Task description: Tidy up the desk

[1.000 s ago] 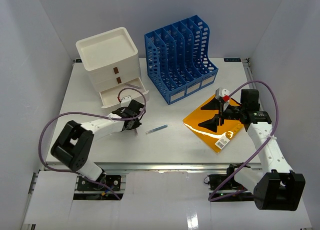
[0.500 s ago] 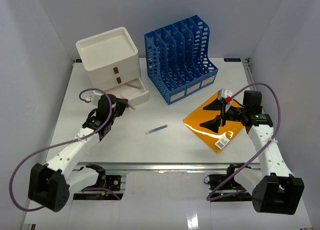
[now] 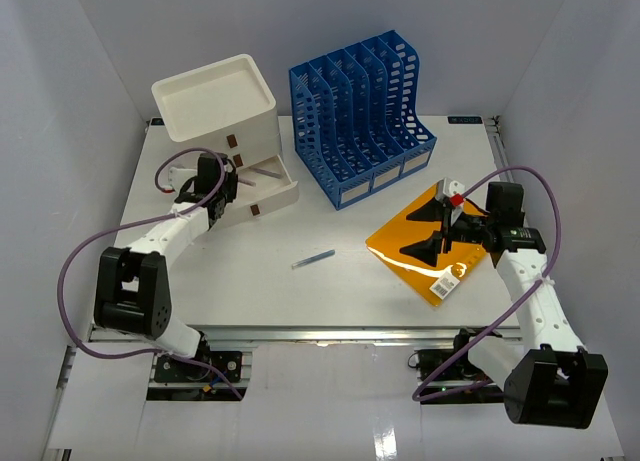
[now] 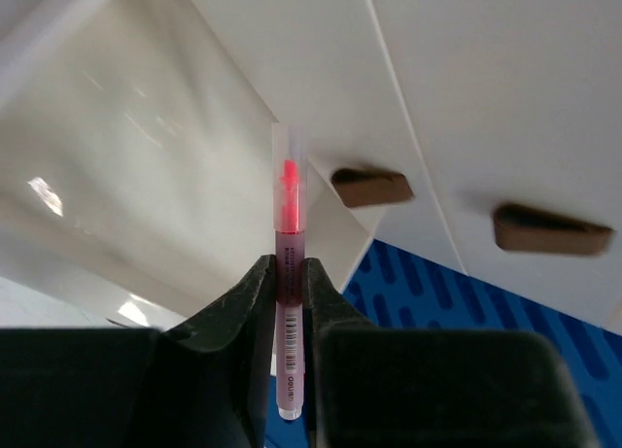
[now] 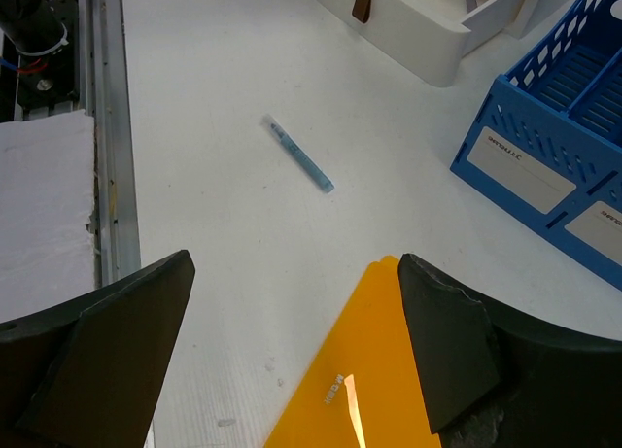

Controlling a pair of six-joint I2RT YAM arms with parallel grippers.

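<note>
The desk (image 3: pixel 300 301) is a white tabletop with a metal rail. My left gripper (image 3: pixel 222 186) is at the left front of the white drawer box (image 3: pixel 215 111), next to its open bottom drawer (image 3: pixel 268 189). In the left wrist view it (image 4: pixel 288 265) is shut on a pink highlighter (image 4: pixel 288 224), which points at the drawer box. My right gripper (image 3: pixel 432 226) is open and empty, above the orange folder (image 3: pixel 415 273) lying flat at the right. Its jaws stand wide in the right wrist view (image 5: pixel 294 263), over the folder's corner (image 5: pixel 389 370). A blue pen (image 3: pixel 313 259) lies loose mid-desk and also shows in the right wrist view (image 5: pixel 299 155).
A blue file rack (image 3: pixel 360 116) with several slots stands at the back middle, to the right of the drawer box. Its labelled front (image 5: pixel 554 147) and the open drawer (image 5: pixel 418 30) show in the right wrist view. White walls close in the left, back and right sides.
My left arm has swung left and back from the desk's middle to the drawer box, still holding the highlighter. The right arm has barely moved.
</note>
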